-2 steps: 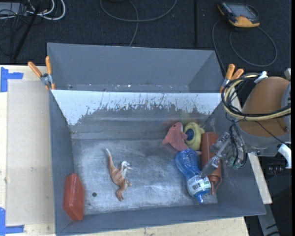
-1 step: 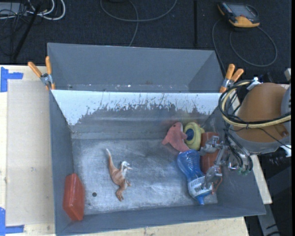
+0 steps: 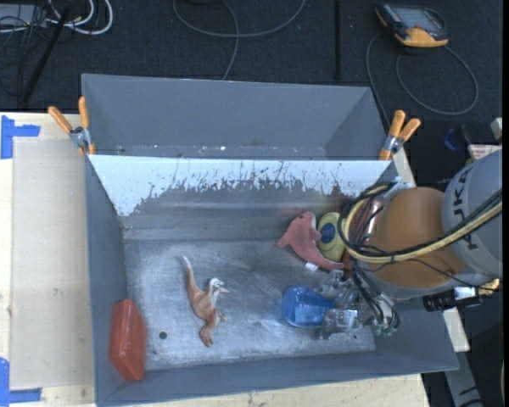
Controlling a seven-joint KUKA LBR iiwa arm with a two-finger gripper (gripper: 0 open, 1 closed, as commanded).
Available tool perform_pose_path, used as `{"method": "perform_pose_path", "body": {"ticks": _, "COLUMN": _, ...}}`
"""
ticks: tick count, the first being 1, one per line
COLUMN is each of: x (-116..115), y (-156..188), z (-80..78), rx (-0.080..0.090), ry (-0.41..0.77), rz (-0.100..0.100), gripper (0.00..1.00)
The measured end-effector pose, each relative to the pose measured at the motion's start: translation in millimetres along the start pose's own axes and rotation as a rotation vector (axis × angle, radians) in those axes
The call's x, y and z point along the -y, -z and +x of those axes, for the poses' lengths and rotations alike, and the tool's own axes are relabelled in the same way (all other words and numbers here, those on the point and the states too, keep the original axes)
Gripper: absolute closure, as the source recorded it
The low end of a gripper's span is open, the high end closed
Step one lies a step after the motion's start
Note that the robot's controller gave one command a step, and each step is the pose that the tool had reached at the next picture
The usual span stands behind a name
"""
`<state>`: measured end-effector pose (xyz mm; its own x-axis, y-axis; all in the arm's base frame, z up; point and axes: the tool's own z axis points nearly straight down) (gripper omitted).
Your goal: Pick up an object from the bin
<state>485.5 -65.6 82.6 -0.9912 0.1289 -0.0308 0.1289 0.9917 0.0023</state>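
Reaching in from the right, the arm is seen low over the front right part of the grey metal bin [image 3: 229, 125], its rounded orange cover [image 3: 411, 236] hanging above the bin's right wall. The gripper [image 3: 343, 310] is lowered to the floor of the bin, just beside a small blue object [image 3: 301, 306] of glossy, rounded shape. The blue object lies on the floor at the gripper's left side, touching it or very nearly so; whether it is gripped cannot be told. How far the gripper is open cannot be told either, since its tip is tangled with dark metal parts and wiring.

Behind the gripper, toward the back of the floor, a pink soft toy [image 3: 301, 237] is found, and against its right side a yellow-green ball [image 3: 329, 234] with a dark blue patch is pressed; the ball is partly covered by the arm.

Well apart from these, left of the middle of the floor, an orange-brown toy dinosaur [image 3: 205, 299] is laid on its side, with its long tail pointed toward the back. In the front left corner a red oblong block [image 3: 127, 339] is set along the left wall.
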Motion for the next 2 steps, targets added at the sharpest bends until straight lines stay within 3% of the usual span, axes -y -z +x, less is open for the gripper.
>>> {"method": "perform_pose_path", "body": {"ticks": 2, "x": -0.1, "y": 1.1, "z": -0.5, "rx": -0.002, "ry": 0.0, "rz": 0.0, "gripper": 1.0}}
